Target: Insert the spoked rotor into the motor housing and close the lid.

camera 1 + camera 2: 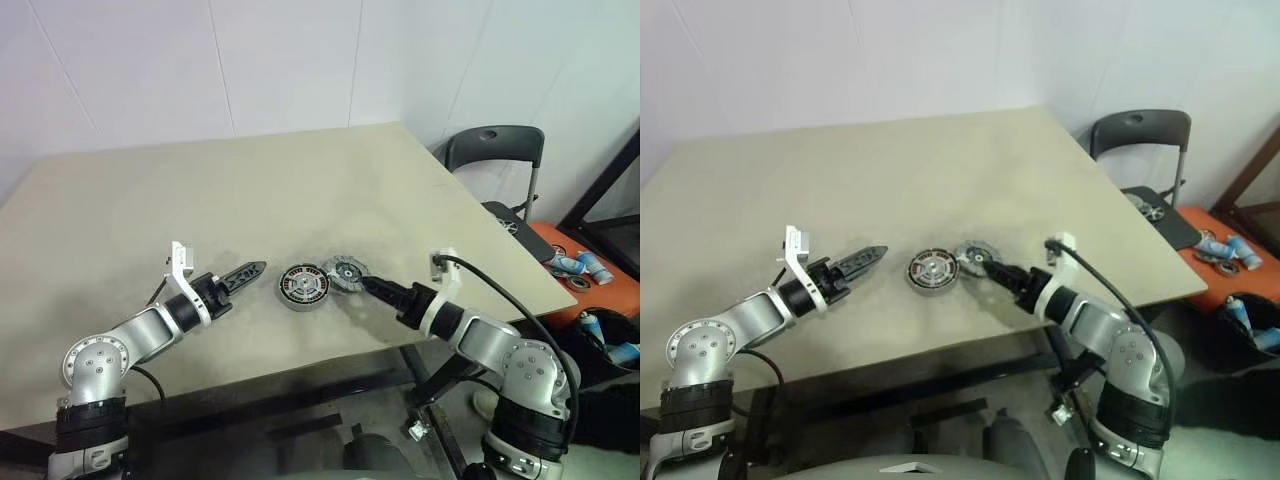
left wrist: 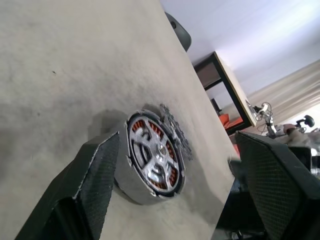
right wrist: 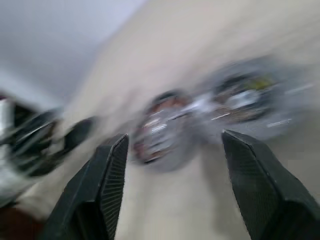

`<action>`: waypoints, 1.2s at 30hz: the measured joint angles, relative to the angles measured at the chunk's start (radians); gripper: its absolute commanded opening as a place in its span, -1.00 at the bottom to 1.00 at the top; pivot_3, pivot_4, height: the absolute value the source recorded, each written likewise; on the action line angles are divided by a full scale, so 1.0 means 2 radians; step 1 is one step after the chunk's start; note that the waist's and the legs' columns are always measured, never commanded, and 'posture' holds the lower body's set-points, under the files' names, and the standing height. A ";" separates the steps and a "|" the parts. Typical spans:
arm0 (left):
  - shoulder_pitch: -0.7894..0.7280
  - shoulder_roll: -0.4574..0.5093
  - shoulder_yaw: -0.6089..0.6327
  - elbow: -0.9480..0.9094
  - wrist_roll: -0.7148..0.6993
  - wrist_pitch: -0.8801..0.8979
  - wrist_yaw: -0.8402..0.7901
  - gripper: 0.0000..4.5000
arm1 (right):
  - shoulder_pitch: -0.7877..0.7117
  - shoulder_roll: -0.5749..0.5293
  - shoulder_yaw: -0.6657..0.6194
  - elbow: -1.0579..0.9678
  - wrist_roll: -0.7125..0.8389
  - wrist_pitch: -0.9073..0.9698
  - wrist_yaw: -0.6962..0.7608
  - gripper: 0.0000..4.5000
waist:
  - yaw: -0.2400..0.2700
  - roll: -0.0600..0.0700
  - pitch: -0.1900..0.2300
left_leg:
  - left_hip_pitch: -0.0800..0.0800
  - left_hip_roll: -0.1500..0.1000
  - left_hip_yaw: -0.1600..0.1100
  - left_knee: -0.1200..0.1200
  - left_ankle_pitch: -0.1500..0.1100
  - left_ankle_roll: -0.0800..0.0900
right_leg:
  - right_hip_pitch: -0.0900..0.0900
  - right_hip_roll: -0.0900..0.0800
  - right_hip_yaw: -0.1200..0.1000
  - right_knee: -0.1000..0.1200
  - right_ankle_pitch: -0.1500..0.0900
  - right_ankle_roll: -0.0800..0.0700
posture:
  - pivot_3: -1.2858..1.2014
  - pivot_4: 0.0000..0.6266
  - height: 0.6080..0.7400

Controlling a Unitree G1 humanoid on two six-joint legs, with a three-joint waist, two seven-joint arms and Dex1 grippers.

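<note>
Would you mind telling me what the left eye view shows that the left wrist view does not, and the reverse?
Left eye alone: both arms, the right gripper beside the lid, and a chair. Left wrist alone: close up, the spoked rotor seated in the motor housing, copper windings between its spokes. Both: the housing with the lid against it on the table.

Silver-grey jointed arms, black cables, black textured tool fingers [image 2: 100,175].
</note>
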 measured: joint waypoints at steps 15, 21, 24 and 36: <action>-0.016 0.006 0.006 0.008 0.012 0.015 -0.011 0.74 | 0.002 0.057 -0.090 0.120 0.091 -0.026 -0.124 0.32 | -0.001 0.000 0.000 | 0.000 0.000 0.000 -0.002 -0.001 0.001 | 0.000 0.000 0.000 -0.002 0.000 0.001 | 0.03 -1.00 1.00; -0.016 0.010 0.012 0.010 0.012 0.022 -0.009 0.74 | -0.012 0.062 -0.069 0.153 0.089 -0.062 -0.139 0.32 | -0.002 0.000 0.000 | 0.000 0.000 0.000 -0.002 0.000 0.001 | 0.000 0.000 0.000 -0.002 0.000 0.002 | 0.03 -1.00 1.00; -0.017 0.010 0.013 0.009 0.012 0.024 -0.006 0.74 | -0.028 0.060 -0.046 0.174 0.076 -0.089 -0.137 0.32 | -0.001 0.000 0.000 | 0.000 0.000 0.000 -0.003 0.000 0.001 | 0.000 0.000 0.000 -0.002 0.001 0.002 | 0.03 -1.00 1.00; -0.017 0.010 0.021 0.008 0.012 0.024 0.005 0.74 | -0.039 0.048 0.007 0.209 0.046 -0.143 -0.118 0.32 | -0.001 0.000 0.000 | 0.000 0.000 0.000 -0.004 0.000 0.001 | -0.001 0.000 0.000 -0.002 0.001 0.003 | 0.03 -1.00 1.00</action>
